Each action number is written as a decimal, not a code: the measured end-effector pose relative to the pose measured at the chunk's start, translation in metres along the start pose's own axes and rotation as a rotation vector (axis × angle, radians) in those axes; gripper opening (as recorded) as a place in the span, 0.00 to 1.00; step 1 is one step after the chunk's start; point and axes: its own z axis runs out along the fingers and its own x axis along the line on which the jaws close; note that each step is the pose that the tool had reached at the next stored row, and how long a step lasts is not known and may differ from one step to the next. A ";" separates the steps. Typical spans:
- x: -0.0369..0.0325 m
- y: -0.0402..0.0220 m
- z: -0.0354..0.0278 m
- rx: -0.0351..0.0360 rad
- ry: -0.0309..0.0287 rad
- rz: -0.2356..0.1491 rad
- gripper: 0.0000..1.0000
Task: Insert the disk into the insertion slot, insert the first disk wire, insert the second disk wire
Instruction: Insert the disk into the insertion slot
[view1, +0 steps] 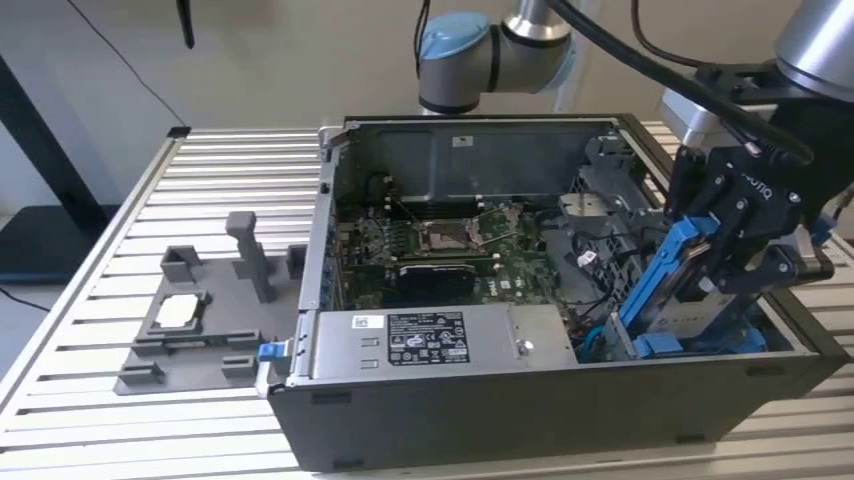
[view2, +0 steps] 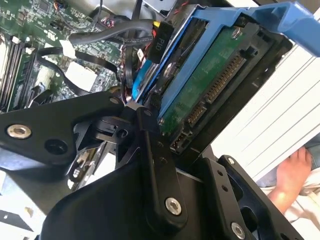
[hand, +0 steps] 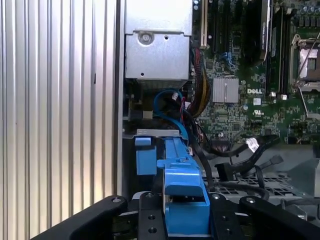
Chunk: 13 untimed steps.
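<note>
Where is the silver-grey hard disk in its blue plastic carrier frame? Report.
The silver-grey hard disk stands tilted in the black gripper at the exterior view's right, inside the open computer case, just right of the silver power-supply box.

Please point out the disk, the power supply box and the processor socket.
disk (view2: 210, 85), second wrist view, its green circuit board
power supply box (view1: 424, 340), exterior view, its sticker
processor socket (view1: 439, 235), exterior view, its middle

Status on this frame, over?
Gripper shut on the disk. Disk tilted, lower end inside the computer case, upper end sticking out. Black cables close beside it.
</note>
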 end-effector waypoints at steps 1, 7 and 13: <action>0.0000 0.0000 0.0011 0.0000 0.0000 0.000 0.33; 0.0001 -0.0001 0.0030 -0.0004 0.0002 0.000 0.33; 0.0001 -0.0001 0.0031 -0.0004 0.0000 0.000 0.33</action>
